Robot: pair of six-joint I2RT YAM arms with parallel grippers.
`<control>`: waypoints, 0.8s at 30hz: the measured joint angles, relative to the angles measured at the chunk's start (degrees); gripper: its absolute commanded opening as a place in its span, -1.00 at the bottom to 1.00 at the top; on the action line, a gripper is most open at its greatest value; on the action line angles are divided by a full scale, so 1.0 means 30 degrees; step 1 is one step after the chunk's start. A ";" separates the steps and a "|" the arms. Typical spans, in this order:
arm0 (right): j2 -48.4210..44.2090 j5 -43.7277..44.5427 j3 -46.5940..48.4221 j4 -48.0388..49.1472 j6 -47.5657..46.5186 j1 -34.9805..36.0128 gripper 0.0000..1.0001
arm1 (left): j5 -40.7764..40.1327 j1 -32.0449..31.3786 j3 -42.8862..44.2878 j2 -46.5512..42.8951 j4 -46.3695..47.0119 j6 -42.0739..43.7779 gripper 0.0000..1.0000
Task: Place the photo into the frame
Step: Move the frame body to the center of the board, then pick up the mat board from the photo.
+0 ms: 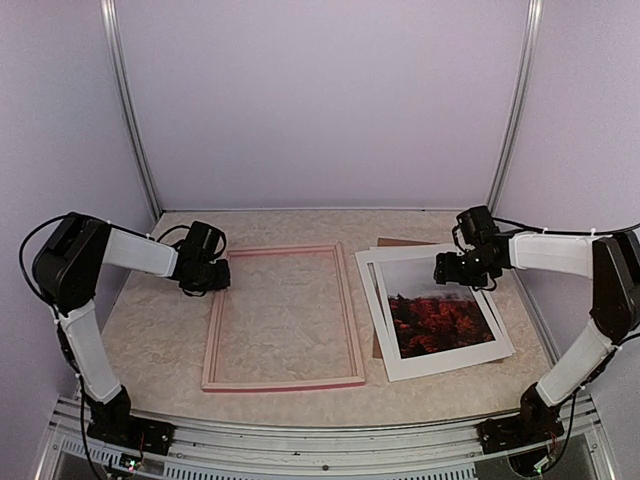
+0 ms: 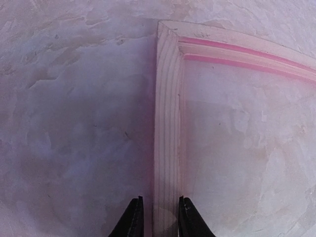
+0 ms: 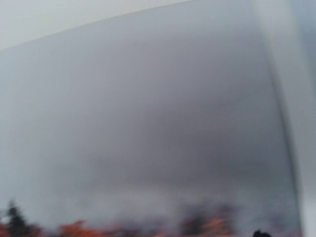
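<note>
Walls (image 1: 320,100): pale lilac, closing the space at the back and on both sides.
Surface (image 1: 160,330): beige with a marbled pattern, carrying all the things.
Left arm (image 1: 140,252): white and black, reaching from the near left corner toward the middle.
Right arm (image 1: 550,252): same build, reaching from the near right corner toward the middle.
Frame (image 1: 285,382): lying flat in the middle of the surface, long sides running away from the arms, pale wood side up. A pink line along the inner step in the left wrist view (image 2: 168,123). Only the bare surface showing inside it.
Photo (image 1: 445,320): lying flat, picture side up, just beside the right rail of the frame and not inside it. Red foliage on the near half, grey sky on the far half, white border all around. Filling the right wrist view (image 3: 148,123), blurred.
Backing board (image 1: 405,242): brown, under the photo, showing at the far edge and a little at the left.
White sheet (image 1: 364,265): under the photo, its left and right margins showing.
Left hand (image 1: 215,275): low at the far part of the left rail of the frame, narrow (image 2: 160,217). One finger (image 2: 133,219) on each side of the rail, very close to the wood. Not possible to tell whether already pressing on it.
Right hand (image 1: 450,268): wide, above the far grey part of the photo.
</note>
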 measured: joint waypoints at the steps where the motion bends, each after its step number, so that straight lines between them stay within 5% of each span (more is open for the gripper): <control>1: -0.0022 0.0102 0.0000 -0.0022 -0.0168 -0.0270 0.63 | 0.0073 0.0138 0.0175 0.0124 0.0000 0.0036 -0.27; 5: -0.0022 0.0546 0.0000 -0.0124 -0.0765 -0.1115 0.61 | 0.0313 0.0619 0.0372 0.0153 0.0204 0.0109 0.34; 10: 0.0350 0.1180 0.0044 -0.0306 -0.1494 -0.2018 0.56 | 0.0219 0.0903 0.0313 -0.0852 0.0270 0.0204 0.74; 24: 0.3723 0.1362 0.1610 -0.0721 -0.2943 -0.3803 0.28 | 0.0794 0.0707 -0.1508 -0.7963 0.1290 -0.0109 0.88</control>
